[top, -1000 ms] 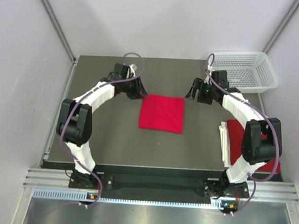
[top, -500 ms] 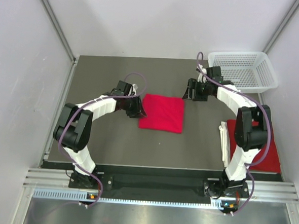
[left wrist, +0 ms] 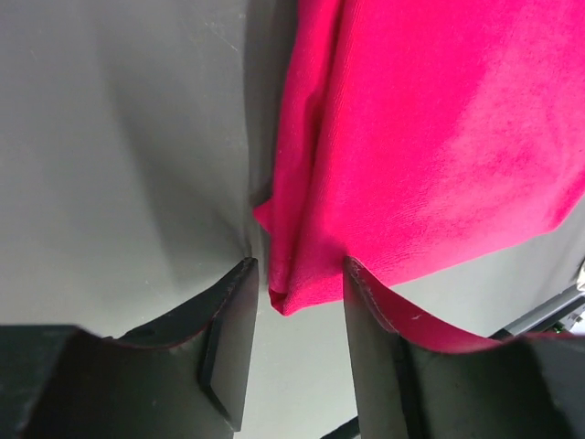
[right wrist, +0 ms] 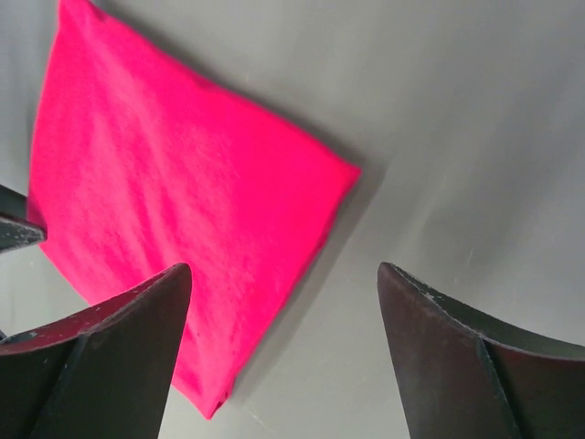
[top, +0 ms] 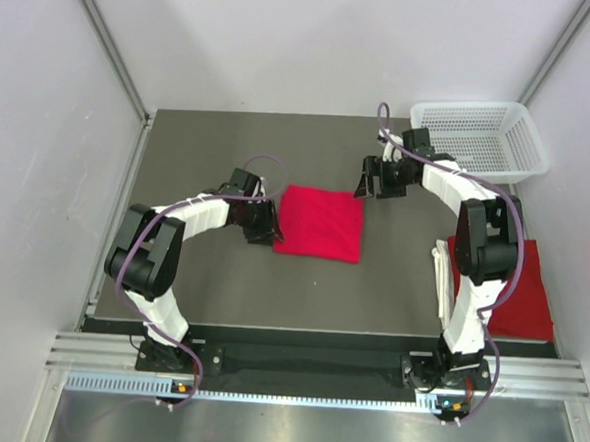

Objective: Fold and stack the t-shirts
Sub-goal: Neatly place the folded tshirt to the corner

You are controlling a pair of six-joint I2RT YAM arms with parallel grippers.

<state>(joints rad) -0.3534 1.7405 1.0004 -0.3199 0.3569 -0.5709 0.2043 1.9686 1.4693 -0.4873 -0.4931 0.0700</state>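
Top external view: both arm bases sit at the near edge of the table point(top: 210, 296). The left arm rises to a raised elbow on the near left, then its forearm reaches right and slightly away. The right arm stands steeper, its elbow high over the near right side, and its forearm stretches away and to the left.

Under the right arm, at the near right of the table, lies a second t-shirt point(top: 527, 295), red and flat, partly hidden by the arm. A white strip point(top: 439, 265) lies just beside its left edge; what it is cannot be told.

In the middle of the table rests the folded t-shirt point(top: 320, 223), a neat red rectangle. The left end effector point(top: 262, 224) is low at its left edge. In the left wrist view the left end effector point(left wrist: 297, 270) is released: its two fingers point(left wrist: 228, 338) stand apart with the corner of the folded t-shirt point(left wrist: 430, 137) lying in the gap, and the cloth is not pinched.

Farther back, the right end effector point(top: 376, 178) hangs just beyond the far right corner of the folded t-shirt. The right wrist view shows the right end effector point(right wrist: 283, 274) spread wide and holding nothing, above the dark table point(right wrist: 457, 137), with the folded t-shirt point(right wrist: 174, 201) reaching under one finger.

At the far right corner stands the white basket point(top: 519, 155).
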